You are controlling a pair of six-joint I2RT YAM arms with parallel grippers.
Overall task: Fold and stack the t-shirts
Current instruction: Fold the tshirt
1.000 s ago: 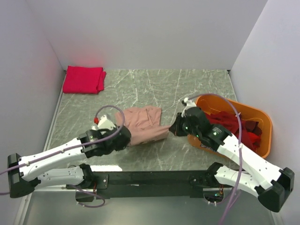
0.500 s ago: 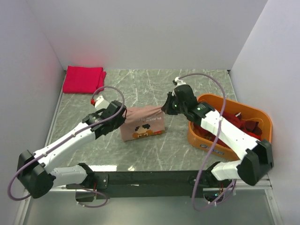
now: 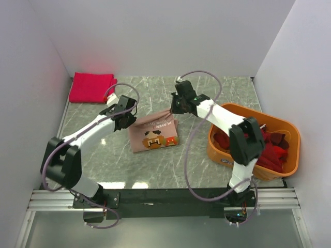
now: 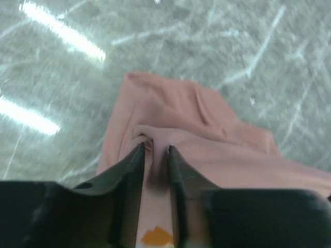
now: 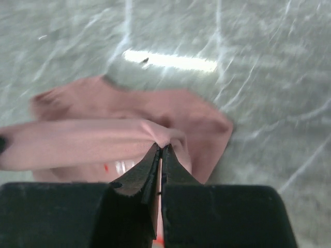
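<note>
The dusty-pink t-shirt (image 3: 153,133) with an orange-brown cartoon print lies at the table's middle, print up. My left gripper (image 3: 128,120) is starting to open on its far left corner; the left wrist view shows cloth (image 4: 207,129) pinched between the fingers. My right gripper (image 3: 172,110) is shut on its far right corner, cloth (image 5: 129,129) bunched at the fingertips. The far edge is held slightly above the table between both grippers. A folded crimson-pink t-shirt (image 3: 92,87) lies at the far left corner. Dark red t-shirts (image 3: 269,150) fill the orange tub (image 3: 290,129).
The orange tub stands at the right edge, close under my right arm. White walls enclose the far side, left and right. Grey marble table (image 3: 217,93) shows around the shirt.
Both grippers have carried the pink shirt's near edge up and over toward the far side. The shirt has flipped from plain side to print side up, and both arms are stretched out.
</note>
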